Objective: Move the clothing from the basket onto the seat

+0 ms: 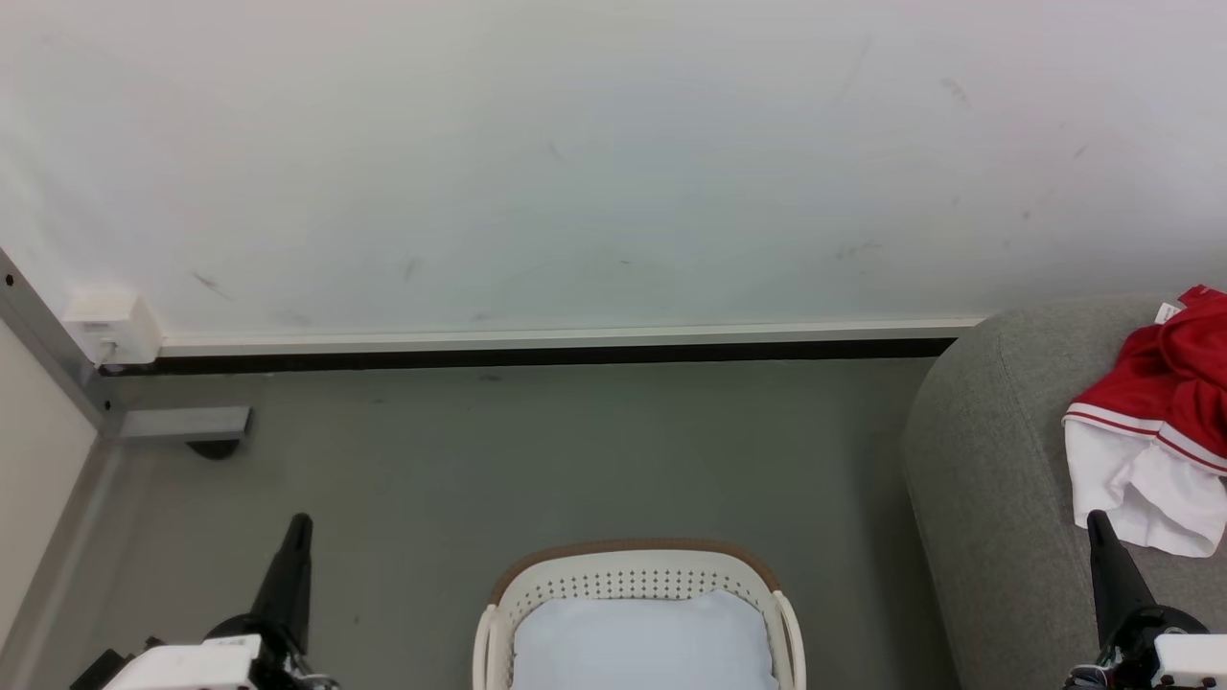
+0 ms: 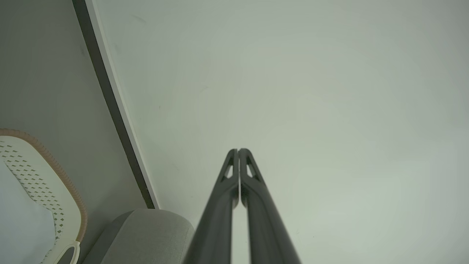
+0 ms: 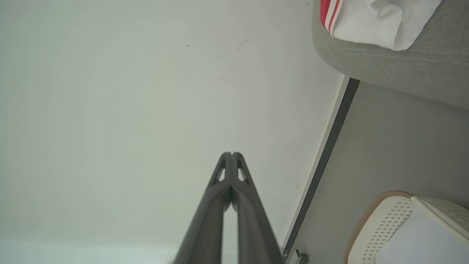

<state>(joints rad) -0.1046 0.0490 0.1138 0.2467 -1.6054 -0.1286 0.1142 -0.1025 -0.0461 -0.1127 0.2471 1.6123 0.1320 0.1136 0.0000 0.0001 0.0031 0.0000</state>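
Observation:
Red clothing (image 1: 1165,402) with white bands lies bunched on the grey seat (image 1: 997,479) at the right; its white hem (image 3: 377,20) lies on the seat's top. The cream basket (image 1: 633,580) with a brown rim stands on the floor at bottom centre, holding just a pale flat pad (image 1: 642,642). My left gripper (image 1: 299,525) rests at lower left, shut and empty, its fingertips (image 2: 238,151) touching. My right gripper (image 1: 1096,519) sits at lower right in front of the seat, shut and empty, just below the white hem.
A white wall (image 1: 575,163) with a pale skirting and dark gap runs behind the grey floor (image 1: 537,450). A grey metal frame foot (image 1: 182,424) and a small white box (image 1: 110,326) are at the far left. The basket rim (image 2: 55,168) and pad (image 3: 428,242) also appear beside the grippers.

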